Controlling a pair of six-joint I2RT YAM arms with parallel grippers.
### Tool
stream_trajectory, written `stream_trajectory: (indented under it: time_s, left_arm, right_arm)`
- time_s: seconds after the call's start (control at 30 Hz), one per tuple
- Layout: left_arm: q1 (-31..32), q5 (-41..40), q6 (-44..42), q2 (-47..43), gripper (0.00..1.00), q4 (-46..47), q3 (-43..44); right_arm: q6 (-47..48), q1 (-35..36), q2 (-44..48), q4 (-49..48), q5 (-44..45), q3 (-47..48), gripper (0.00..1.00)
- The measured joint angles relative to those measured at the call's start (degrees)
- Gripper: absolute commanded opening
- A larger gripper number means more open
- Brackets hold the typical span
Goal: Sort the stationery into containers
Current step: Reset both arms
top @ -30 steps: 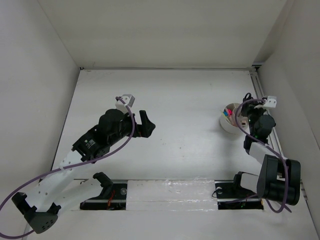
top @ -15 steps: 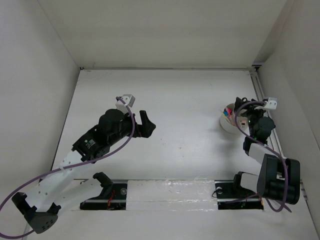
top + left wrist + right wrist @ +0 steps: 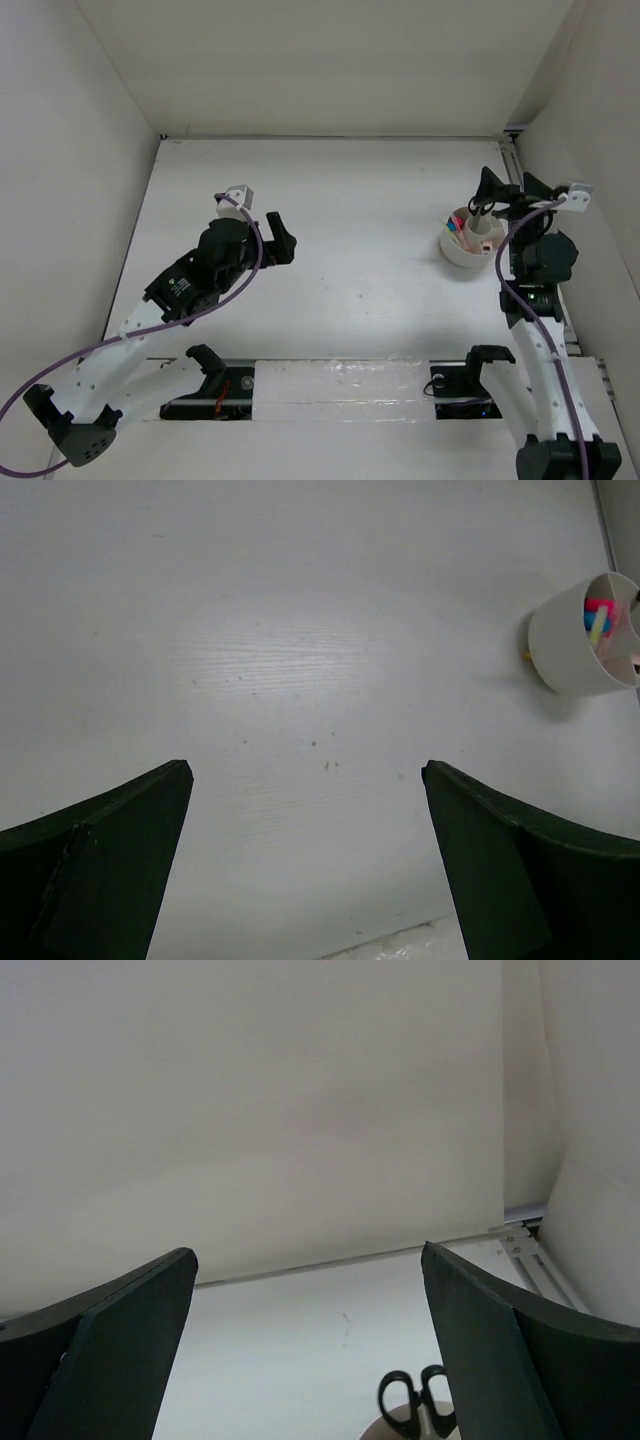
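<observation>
The white round container stands at the right of the table and also appears far right in the left wrist view. Pink, blue and yellow stationery stands in one compartment. The black scissors' handles stick up out of the tub, just below my right gripper. That gripper hangs open above the tub's far side with nothing between its fingers. My left gripper hovers open and empty over bare table at the left.
White walls close the table in at the left, back and right. A metal rail runs along the right edge behind the tub. The arm bases and a taped strip lie along the near edge.
My right gripper has opened and risen from the tub, leaving the scissors standing in it. The left gripper has shifted slightly left and back.
</observation>
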State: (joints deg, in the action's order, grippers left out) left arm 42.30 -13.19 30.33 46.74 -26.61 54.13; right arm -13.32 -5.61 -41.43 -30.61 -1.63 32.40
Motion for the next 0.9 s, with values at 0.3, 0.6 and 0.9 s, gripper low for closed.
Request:
stream_trajectory:
  time_s: [0.3,0.6,0.9]
  left_arm:
    - [-0.8,-10.1,3.2,1.7,1.00,-3.5,5.3]
    - [-1.0,-19.2,4.8,0.1,1.00,-6.1,6.1]
    - [-1.1,-22.3,7.6,-6.2,1.00,-8.3,4.7]
  right_arm:
    - [-0.7,14.4,4.2,34.7,9.5,16.3,1.00]
    - [-0.4,21.9,12.4,57.4,-2.3,17.7,1.00]
    - [0.9,22.4,19.4,69.7,-13.3,20.4,1.00]
